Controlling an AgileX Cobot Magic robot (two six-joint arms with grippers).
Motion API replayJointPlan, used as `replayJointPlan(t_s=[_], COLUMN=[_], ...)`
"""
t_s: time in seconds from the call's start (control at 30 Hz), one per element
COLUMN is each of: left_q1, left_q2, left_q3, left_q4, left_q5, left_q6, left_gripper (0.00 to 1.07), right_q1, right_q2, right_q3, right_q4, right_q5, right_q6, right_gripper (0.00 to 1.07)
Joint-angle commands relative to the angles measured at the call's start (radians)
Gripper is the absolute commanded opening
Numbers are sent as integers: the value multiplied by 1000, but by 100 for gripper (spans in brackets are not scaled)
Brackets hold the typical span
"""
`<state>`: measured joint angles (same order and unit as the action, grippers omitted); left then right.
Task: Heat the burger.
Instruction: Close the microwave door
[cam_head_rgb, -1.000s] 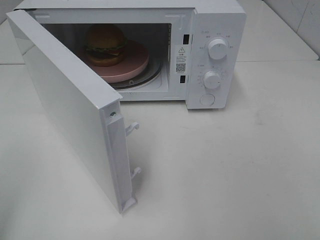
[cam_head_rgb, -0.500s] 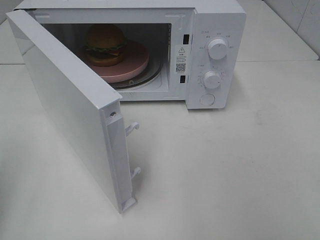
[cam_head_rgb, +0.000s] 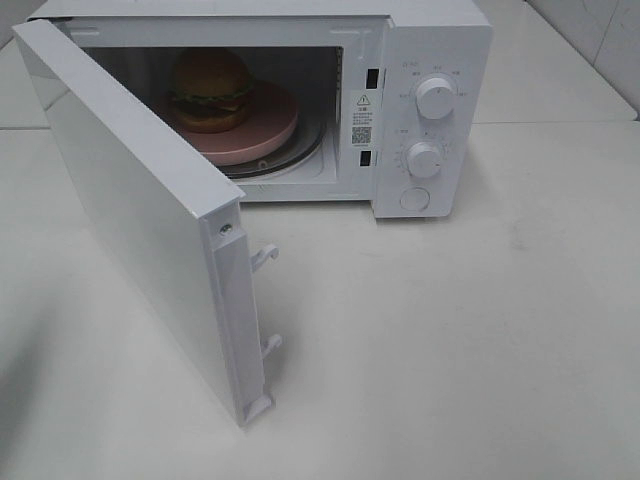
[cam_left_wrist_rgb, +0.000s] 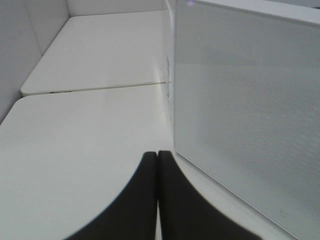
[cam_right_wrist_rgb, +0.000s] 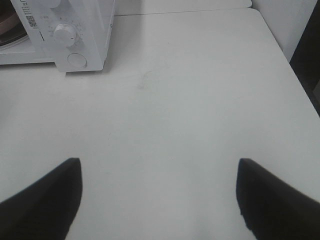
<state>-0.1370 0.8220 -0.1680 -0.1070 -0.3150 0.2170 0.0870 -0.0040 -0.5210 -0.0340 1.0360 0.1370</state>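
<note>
White tabletop (cam_head_rgb: 480, 340). High view: burger (cam_head_rgb: 210, 88) sits on pink plate (cam_head_rgb: 275, 135) inside microwave (cam_head_rgb: 430, 60); door (cam_head_rgb: 140, 220) stands wide; neither arm shows.

Left wrist: left gripper (cam_left_wrist_rgb: 158, 162) pressed together, empty, door's outer face just beside its tips. Push flat near the free edge and you should swing it shut squarely.

Right wrist: right gripper (cam_right_wrist_rgb: 157, 170) spread, empty; dial (cam_right_wrist_rgb: 65, 34) well ahead of it.
</note>
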Motion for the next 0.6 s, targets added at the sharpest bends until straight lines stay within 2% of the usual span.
replayJointPlan(t_s=[0.03, 0.1, 0.17, 0.2, 0.23, 0.27, 0.3, 0.33, 0.37, 0.4, 0.43, 0.47, 0.53, 0.6], left_q1=[-39, -50, -83, -83, -89, -96, -96, -97, -97, -97, -97, -97, -97, -97], left_q2=[51, 78, 174, 174, 193, 242, 242, 266, 310, 310, 356, 356, 412, 432], left_q3=[2, 2, 2, 2, 2, 2, 2, 2, 2, 2, 2, 2, -1, -6], left_q4=[45, 55, 113, 113, 140, 218, 218, 251, 324, 324, 394, 394, 475, 502], left_q5=[-67, -87, -159, -159, -177, -230, -230, -259, -312, -312, -374, -374, -450, -461], left_q6=[-3, -11, -97, -97, -128, -194, -194, -223, -294, -294, -345, -345, -384, -392], left_gripper=[0, 0, 0, 0, 0, 0, 0, 0, 0, 0, 0, 0, 0, 0], right_q1=[-5, -5, -5, -5, -5, -5, -5, -5, -5, -5, -5, -5, -5, -5], right_q2=[-28, -28, -28, -28, -28, -28, -28, -28, -28, -28, -28, -28, -28, -28], right_q3=[4, 4, 4, 4, 4, 4, 4, 4, 4, 4, 4, 4, 4, 4], right_q4=[-4, -4, -4, -4, -4, -4, -4, -4, -4, -4, -4, -4, -4, -4], right_q5=[3, 3, 3, 3, 3, 3, 3, 3, 3, 3, 3, 3, 3, 3], right_q6=[-10, -10, -10, -10, -10, -10, -10, -10, -10, -10, -10, -10, -10, -10], right_gripper=[76, 76, 76, 76, 76, 76, 76, 76, 76, 76, 76, 76, 76, 76])
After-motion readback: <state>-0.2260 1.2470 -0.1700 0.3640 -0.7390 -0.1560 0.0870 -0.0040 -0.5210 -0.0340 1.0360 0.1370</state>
